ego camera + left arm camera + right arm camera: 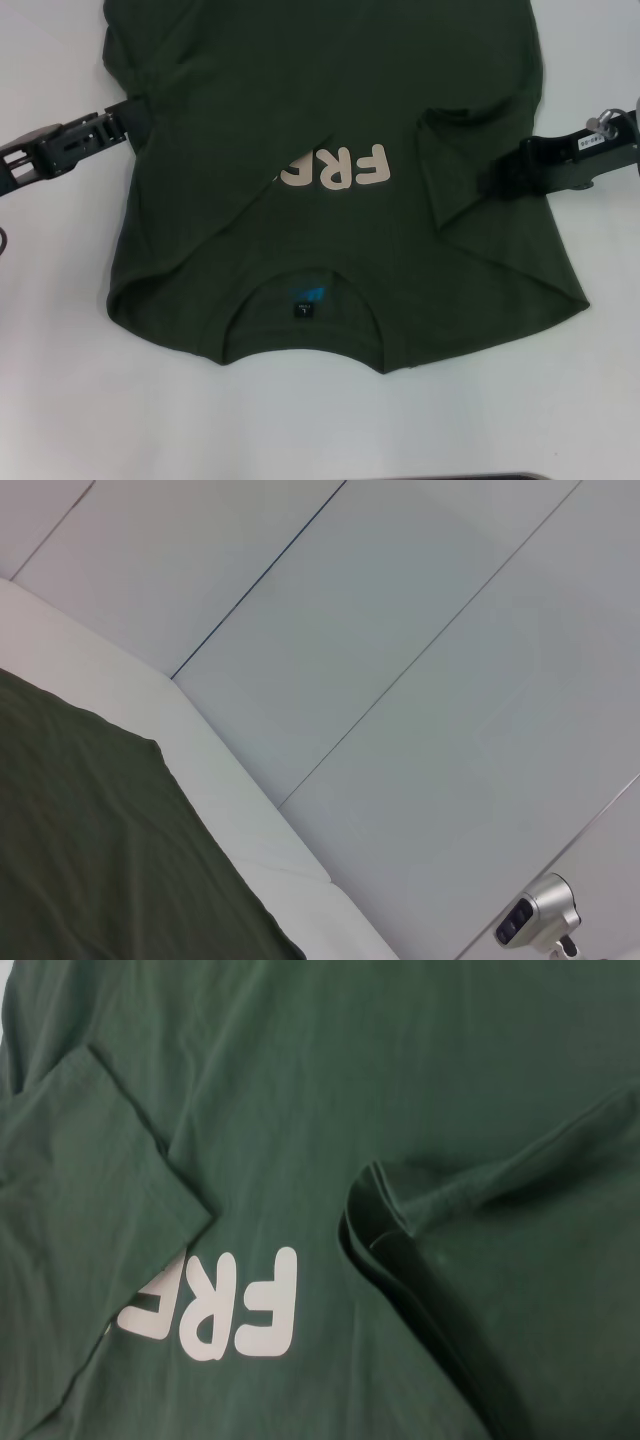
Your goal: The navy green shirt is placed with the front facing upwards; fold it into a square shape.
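Letters "FR" (362,167) are seen on the shirt (330,100); the rest is covered by folds. Whether the left gripper (140,108) and right gripper (495,180) are shut cannot be told.

Dark olive-green shirt (330,100); cream lettering (340,168) on chest; small blue label (306,296) at neck; white desk (320,420); black grippers.

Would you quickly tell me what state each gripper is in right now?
Left gripper: at the shirt's left edge; open or closed cannot be told.
Right gripper: at the shirt's right side by the folded-in sleeve; cannot be told either.
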Robot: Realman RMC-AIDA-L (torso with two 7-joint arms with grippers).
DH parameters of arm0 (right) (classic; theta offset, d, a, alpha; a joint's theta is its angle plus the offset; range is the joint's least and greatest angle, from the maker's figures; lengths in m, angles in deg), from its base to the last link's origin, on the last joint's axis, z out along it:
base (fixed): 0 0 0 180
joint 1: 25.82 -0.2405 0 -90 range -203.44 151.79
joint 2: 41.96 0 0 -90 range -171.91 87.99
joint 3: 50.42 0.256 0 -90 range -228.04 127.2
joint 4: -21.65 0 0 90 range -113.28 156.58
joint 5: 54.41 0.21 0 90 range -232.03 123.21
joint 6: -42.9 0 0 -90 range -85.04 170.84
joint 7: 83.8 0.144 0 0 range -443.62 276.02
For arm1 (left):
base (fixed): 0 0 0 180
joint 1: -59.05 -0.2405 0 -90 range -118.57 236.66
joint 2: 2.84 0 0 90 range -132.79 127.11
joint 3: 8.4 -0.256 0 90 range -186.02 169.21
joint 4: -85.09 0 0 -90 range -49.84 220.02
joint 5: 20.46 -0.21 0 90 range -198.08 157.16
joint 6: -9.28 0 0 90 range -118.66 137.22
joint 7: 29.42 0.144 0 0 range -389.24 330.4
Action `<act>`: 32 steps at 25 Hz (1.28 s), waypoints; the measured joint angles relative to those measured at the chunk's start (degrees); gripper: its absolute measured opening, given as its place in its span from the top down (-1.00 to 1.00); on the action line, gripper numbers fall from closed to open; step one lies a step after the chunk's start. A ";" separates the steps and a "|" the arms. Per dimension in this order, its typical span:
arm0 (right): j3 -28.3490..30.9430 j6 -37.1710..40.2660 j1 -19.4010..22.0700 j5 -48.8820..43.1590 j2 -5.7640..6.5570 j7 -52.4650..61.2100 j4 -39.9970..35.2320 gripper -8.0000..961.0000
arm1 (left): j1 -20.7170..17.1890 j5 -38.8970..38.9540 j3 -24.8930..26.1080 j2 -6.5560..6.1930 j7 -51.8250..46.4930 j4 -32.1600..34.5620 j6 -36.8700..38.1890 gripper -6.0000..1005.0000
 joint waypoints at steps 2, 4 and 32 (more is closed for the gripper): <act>0.17 0.19 0.06 0.10 0.21 0.15 -0.12 0.11 | 0.04 0.00 0.00 0.01 0.00 0.00 -0.02 -0.16; 0.40 0.15 0.16 0.26 0.35 0.45 -0.12 0.11 | 0.04 0.00 0.00 0.03 0.00 0.00 -0.06 -0.17; 0.45 -3.49 -0.37 9.53 -3.19 -4.30 0.28 0.10 | -0.19 0.00 0.00 0.18 0.40 0.09 -0.38 -0.16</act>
